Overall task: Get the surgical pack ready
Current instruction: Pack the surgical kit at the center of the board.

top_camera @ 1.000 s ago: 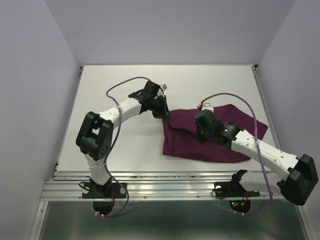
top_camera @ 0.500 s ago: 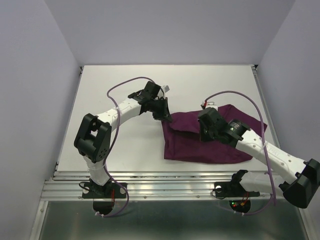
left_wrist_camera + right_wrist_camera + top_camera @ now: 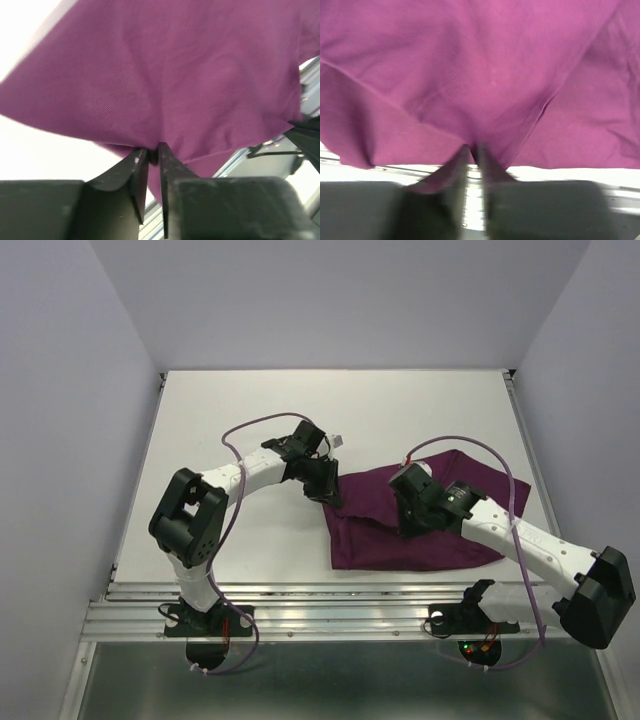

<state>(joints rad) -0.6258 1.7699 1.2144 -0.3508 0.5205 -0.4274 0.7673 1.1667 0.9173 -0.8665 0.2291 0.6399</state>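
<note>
Both claws had come down and toward the near edge over the last second, dragging the far edge of the dark-purple cloth (image 3: 420,545) over itself, so it now lay folded and flatter on the table (image 3: 250,410), right of centre. The left claw (image 3: 152,151) was narrow, pinching a cloth fold at its tips. The right claw (image 3: 471,149) was blurred but probably also nipped cloth. The fold looked laid, so letting go seemed due; no tray or instruments were visible.

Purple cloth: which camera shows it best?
The top external view: nearly the whole purple cloth shows there, lying on the table. The wrist views show only close patches of it, pinched by the left gripper and the right gripper.
</note>
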